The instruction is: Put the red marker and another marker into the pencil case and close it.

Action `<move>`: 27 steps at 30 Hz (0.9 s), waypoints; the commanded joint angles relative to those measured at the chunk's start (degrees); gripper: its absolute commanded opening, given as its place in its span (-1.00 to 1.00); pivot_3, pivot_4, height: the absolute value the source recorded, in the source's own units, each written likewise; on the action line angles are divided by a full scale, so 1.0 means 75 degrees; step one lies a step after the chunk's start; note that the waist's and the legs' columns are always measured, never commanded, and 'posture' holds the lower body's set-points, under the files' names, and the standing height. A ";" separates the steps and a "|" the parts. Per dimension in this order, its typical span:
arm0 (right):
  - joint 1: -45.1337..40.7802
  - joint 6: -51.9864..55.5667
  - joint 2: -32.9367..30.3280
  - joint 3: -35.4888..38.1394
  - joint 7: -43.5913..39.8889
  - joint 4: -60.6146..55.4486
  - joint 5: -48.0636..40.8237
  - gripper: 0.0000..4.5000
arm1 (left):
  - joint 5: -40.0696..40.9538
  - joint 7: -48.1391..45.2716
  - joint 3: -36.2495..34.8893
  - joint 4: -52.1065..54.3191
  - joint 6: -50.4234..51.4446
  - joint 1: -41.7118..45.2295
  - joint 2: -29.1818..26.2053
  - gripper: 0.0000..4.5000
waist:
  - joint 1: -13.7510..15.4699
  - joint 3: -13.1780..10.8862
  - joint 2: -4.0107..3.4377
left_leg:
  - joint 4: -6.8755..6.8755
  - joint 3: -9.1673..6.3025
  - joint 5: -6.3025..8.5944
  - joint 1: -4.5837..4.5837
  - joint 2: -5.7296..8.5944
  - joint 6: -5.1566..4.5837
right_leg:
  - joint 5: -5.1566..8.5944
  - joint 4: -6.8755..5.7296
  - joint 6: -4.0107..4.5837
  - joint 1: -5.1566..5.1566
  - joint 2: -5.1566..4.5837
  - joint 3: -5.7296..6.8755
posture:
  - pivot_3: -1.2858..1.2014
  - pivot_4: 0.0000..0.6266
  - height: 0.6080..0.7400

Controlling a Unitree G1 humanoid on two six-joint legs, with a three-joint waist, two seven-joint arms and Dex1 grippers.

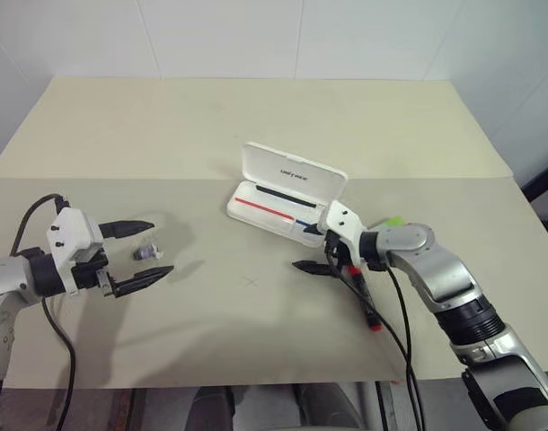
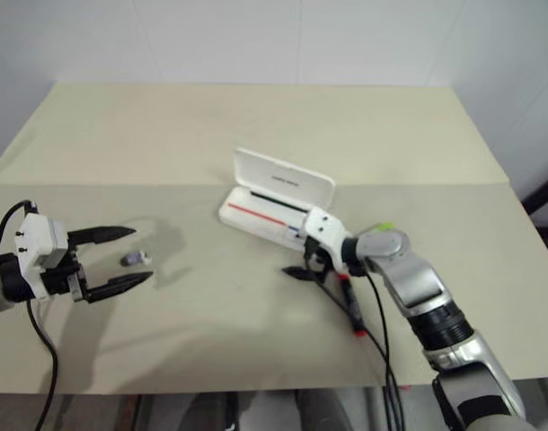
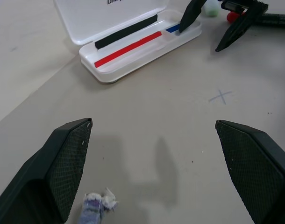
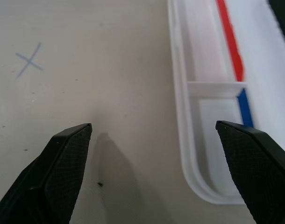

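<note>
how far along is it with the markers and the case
Done: the pencil case lies open, with no marker visible inside. In hand: nothing; the open right gripper hovers near the case, beside the red marker on the table. Left: both markers, including the green marker, then closing the lid.

Small black lettering on the pencil case lid is unreadable; a pen-drawn X marks the table.

The pencil case is lying open mid-table, its lid raised behind its tray. The red marker is lying just right of it, the other marker behind that. A small scrap is lying well to the left.
</note>
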State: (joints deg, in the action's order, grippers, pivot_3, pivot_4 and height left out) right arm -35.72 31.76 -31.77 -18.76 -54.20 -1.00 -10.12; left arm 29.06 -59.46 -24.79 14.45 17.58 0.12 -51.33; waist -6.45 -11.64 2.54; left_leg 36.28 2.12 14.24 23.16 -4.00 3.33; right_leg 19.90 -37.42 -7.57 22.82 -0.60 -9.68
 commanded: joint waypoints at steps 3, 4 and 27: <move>-0.0362 0.0264 -0.0043 -0.0219 -0.0279 -0.0024 0.0177 0.81 | 0.0197 0.0135 -0.0399 0.0415 0.0008 -0.0177 0.0018 1.00 | -0.0001 0.0000 0.0001 | 0.0000 -0.0002 0.0000 -0.0001 -0.0001 0.0000 | 0.0001 -0.0002 0.0001 0.0000 0.0001 0.0003 | 0.03 -0.52 1.00; -0.0396 0.0334 -0.0052 -0.0246 -0.0296 -0.0042 0.0204 0.71 | 0.0196 0.0162 -0.0401 0.0416 0.0007 -0.0154 0.0009 1.00 | -0.0002 0.0000 0.0001 | -0.0001 -0.0002 0.0000 -0.0001 -0.0001 0.0000 | 0.0001 -0.0002 0.0002 0.0000 0.0001 0.0003 | 0.03 -0.52 1.00; 0.0048 -0.0387 -0.0240 0.0463 -0.0832 -0.1519 -0.0306 -0.98 | 0.0137 0.0201 0.0170 -0.0262 -0.0638 0.0762 0.0404 1.00 | 0.0008 0.0002 0.0004 | -0.0014 -0.0004 0.0002 0.0001 -0.0001 0.0005 | 0.0006 0.0004 0.0003 0.0003 0.0002 0.0008 | 0.03 -0.52 1.00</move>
State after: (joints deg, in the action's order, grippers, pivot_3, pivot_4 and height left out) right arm -35.90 30.65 -32.33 -17.23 -59.12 -8.31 -11.04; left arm 28.94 -57.28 -22.97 12.35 14.38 4.94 -48.36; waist -6.39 -11.62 2.57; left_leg 36.17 2.09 14.27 23.18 -4.01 3.37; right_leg 19.95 -37.37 -7.54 22.85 -0.59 -9.61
